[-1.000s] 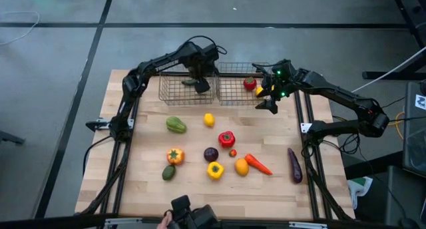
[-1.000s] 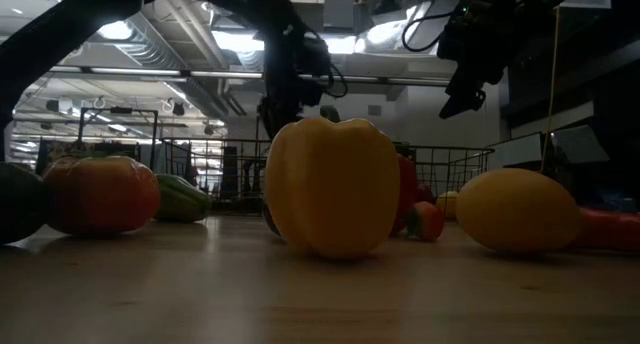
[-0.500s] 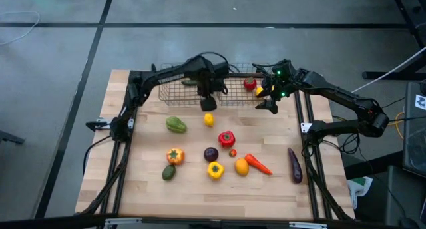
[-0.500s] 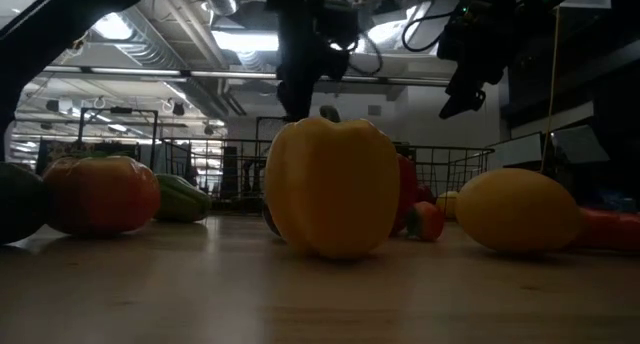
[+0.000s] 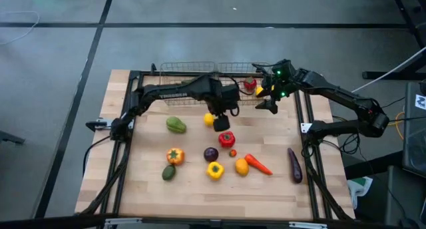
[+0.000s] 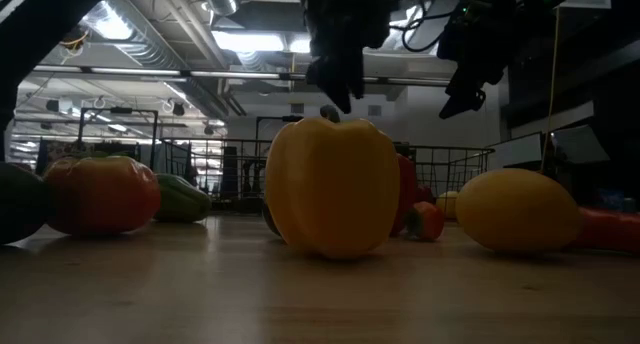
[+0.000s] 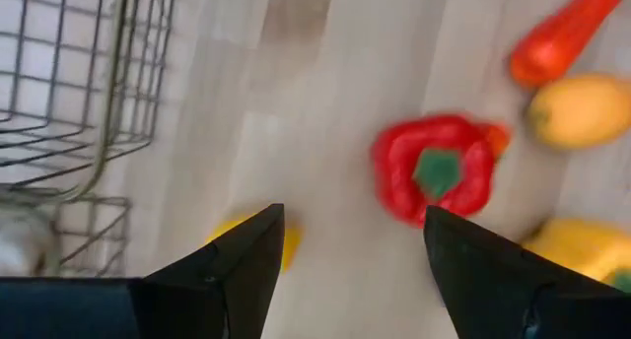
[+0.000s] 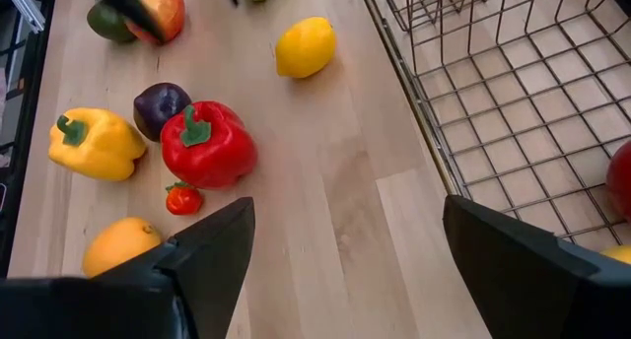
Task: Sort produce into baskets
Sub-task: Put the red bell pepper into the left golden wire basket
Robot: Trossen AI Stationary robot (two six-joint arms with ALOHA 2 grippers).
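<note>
1. Left gripper (image 5: 222, 121) hovering over the table (image 5: 146, 182), between the lemon (image 5: 209, 119) and the red pepper (image 5: 227, 139), both just beside it.
2. Fingers (image 7: 237, 270) part open, nothing held, nothing touched.
3. Right gripper (image 5: 269, 104) raised beside the right-hand basket (image 5: 234, 68), jaws wide apart and empty.
4. Rest of the produce scattered on the boards: green pepper (image 5: 176, 125), yellow pepper (image 5: 214, 170), orange (image 5: 241, 166), carrot (image 5: 258, 164), eggplant (image 5: 294, 165).
5. Left-hand basket (image 5: 174, 67) at the table's far edge.
</note>
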